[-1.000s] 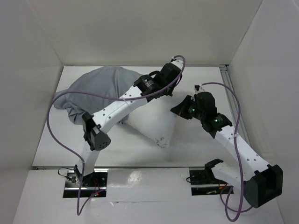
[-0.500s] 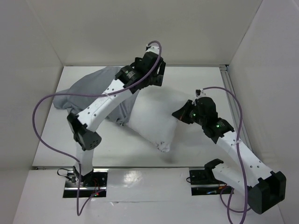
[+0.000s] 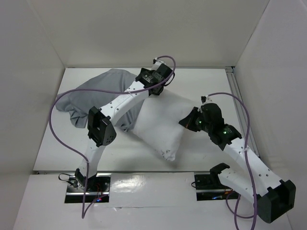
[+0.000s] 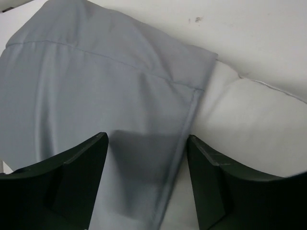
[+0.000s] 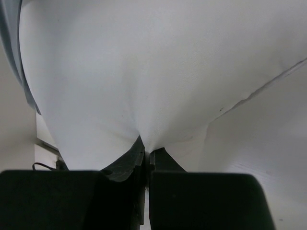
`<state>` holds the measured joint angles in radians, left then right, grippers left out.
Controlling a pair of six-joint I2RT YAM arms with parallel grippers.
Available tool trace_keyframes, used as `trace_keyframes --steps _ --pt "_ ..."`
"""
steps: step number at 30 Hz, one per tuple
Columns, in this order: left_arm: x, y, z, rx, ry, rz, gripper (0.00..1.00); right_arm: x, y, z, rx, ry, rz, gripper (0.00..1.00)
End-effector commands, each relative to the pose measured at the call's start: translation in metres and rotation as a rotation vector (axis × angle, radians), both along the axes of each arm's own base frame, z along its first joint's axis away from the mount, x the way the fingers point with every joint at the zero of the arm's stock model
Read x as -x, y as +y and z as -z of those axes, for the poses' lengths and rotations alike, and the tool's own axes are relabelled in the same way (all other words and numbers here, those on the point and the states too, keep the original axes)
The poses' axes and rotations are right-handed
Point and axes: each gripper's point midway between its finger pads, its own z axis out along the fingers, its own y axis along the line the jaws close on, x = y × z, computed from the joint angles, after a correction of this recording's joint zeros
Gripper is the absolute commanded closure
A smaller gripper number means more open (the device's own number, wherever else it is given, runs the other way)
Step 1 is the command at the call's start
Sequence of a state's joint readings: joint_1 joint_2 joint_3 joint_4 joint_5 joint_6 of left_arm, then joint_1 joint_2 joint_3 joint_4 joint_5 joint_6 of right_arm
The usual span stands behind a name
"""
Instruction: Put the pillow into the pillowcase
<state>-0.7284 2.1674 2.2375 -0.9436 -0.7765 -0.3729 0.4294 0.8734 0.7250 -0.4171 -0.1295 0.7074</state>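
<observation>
The plump white pillow [image 3: 160,125] lies mid-table, its left end under the edge of the wrinkled grey pillowcase [image 3: 88,96], which spreads to the back left. My left gripper [image 3: 154,90] hovers open over the pillowcase's hemmed edge. In the left wrist view that gripper [image 4: 147,139] has nothing between its fingers, with the grey pillowcase [image 4: 96,86] below and the pillow [image 4: 249,129] showing to the right of the hem. My right gripper [image 3: 185,120] is shut on the pillow's right edge. In the right wrist view this gripper [image 5: 146,146] pinches a fold of the pillow [image 5: 144,72].
White walls close in the table [image 3: 201,81] on the left, back and right. A metal rail [image 3: 233,79] runs along the right wall. Purple cables [image 3: 60,136] loop from both arms. A sliver of grey pillowcase [image 5: 14,48] shows at the right wrist view's left edge.
My left gripper let go of the pillowcase and opened, swung left, then came down over the pillowcase's hem. The pillow has shifted and now lies flatter, still pinched by my right gripper.
</observation>
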Motion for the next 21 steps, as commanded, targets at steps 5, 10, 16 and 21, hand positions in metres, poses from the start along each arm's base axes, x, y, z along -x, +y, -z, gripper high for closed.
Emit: trace_keyframes --steps 5,10,16,21 --pt "-0.015 0.045 -0.001 -0.073 0.012 -0.097 0.47 0.001 -0.006 -0.013 0.012 -0.066 0.011 1.00" --pt "-0.013 0.029 -0.015 -0.027 -0.007 -0.042 0.99 -0.002 -0.002 -0.012 0.007 -0.065 0.001 1.00" --pt "0.056 -0.073 -0.070 0.183 -0.028 0.301 1.00 -0.017 0.008 -0.023 -0.016 -0.105 -0.022 1.00" --pt "0.209 -0.198 -0.111 0.711 0.262 0.786 1.00 -0.035 0.030 -0.078 -0.075 -0.225 -0.055 1.00"
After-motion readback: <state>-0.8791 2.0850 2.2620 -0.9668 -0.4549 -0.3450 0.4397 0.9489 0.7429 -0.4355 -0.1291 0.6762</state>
